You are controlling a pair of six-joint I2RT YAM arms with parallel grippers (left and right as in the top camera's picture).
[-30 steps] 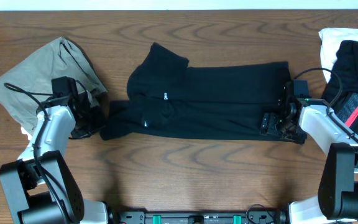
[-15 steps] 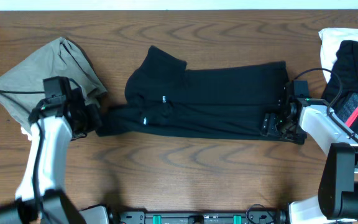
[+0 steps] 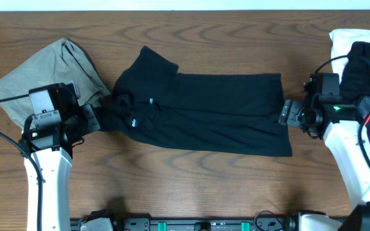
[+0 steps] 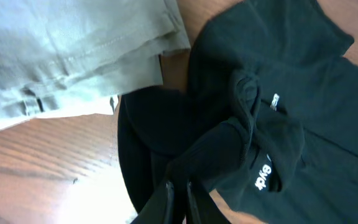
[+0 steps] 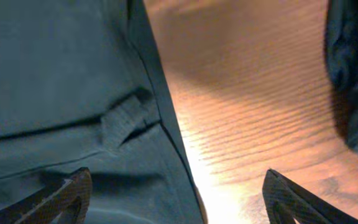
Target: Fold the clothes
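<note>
A black garment (image 3: 204, 112) lies spread across the middle of the table, with small white lettering near its left end. My left gripper (image 3: 98, 119) is shut on the garment's bunched left end (image 4: 229, 149), fingers (image 4: 179, 199) pinching black cloth. My right gripper (image 3: 286, 115) is open just above the garment's right edge (image 5: 73, 93). Its fingers (image 5: 176, 196) straddle the hem and hold nothing.
A khaki garment (image 3: 37, 74) lies crumpled at the far left, also in the left wrist view (image 4: 61, 56). A pile of white and black clothes (image 3: 365, 51) with a red item (image 3: 368, 112) sits at the right edge.
My left gripper lifted the black garment's left end, shifting the rest of the garment leftwards. My right gripper stayed open and rose.
</note>
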